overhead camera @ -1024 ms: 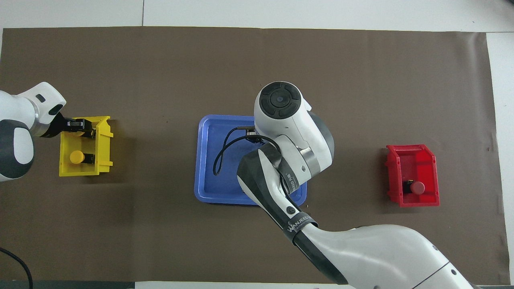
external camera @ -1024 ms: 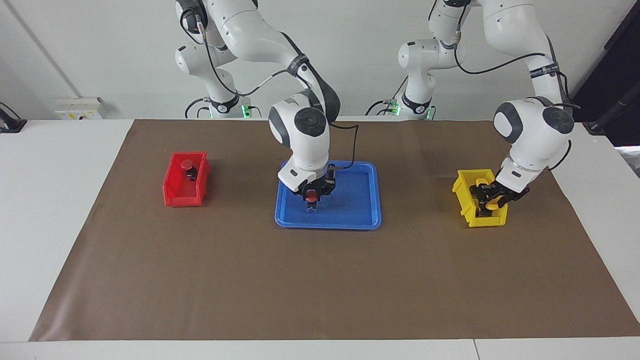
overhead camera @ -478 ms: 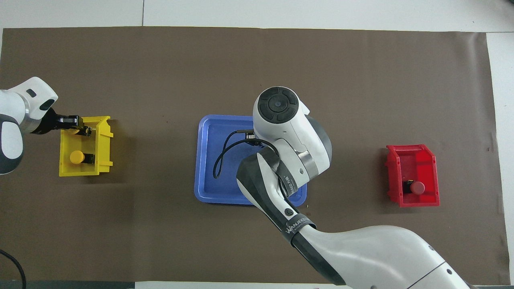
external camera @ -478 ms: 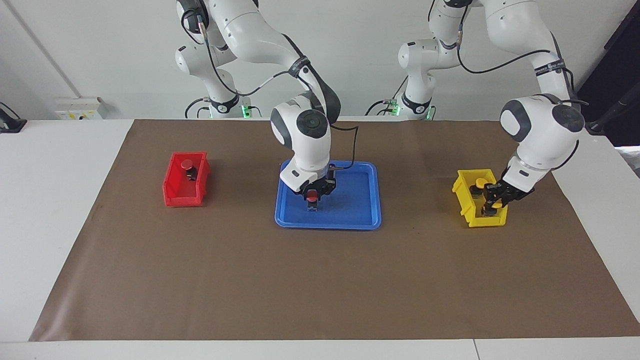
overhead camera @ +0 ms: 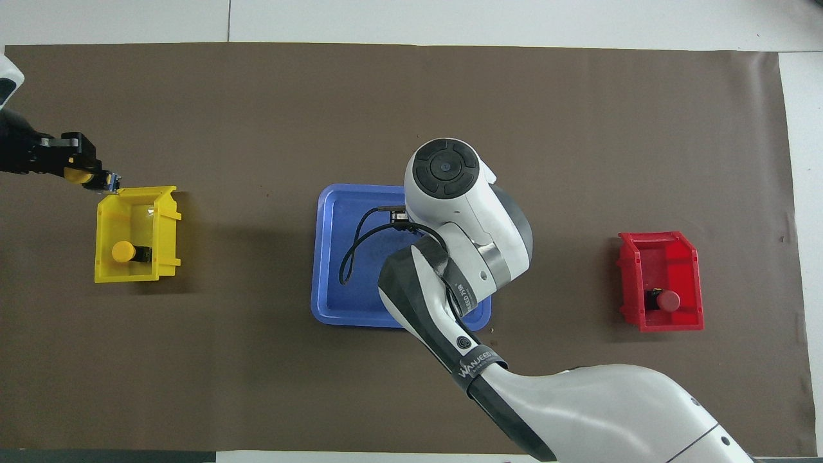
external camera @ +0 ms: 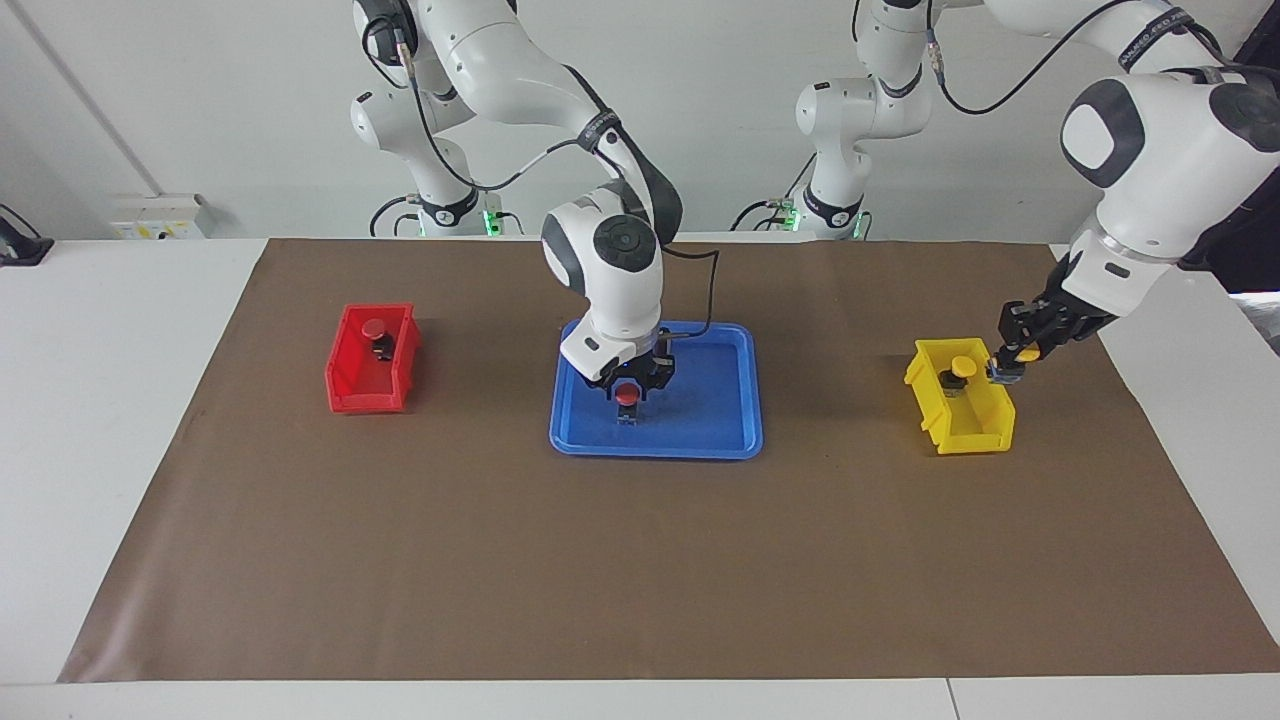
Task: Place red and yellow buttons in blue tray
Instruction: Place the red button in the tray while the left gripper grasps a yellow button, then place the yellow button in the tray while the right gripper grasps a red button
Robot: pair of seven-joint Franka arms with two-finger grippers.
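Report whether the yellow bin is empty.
Not empty. One yellow button lies in the yellow bin; the left pincer holds another yellow button above its rim.

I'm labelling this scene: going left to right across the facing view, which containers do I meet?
Red bin → blue tray → yellow bin.

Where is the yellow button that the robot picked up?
The left gripper holds that yellow button in the air, over the yellow bin's edge at the left arm's end of the table.
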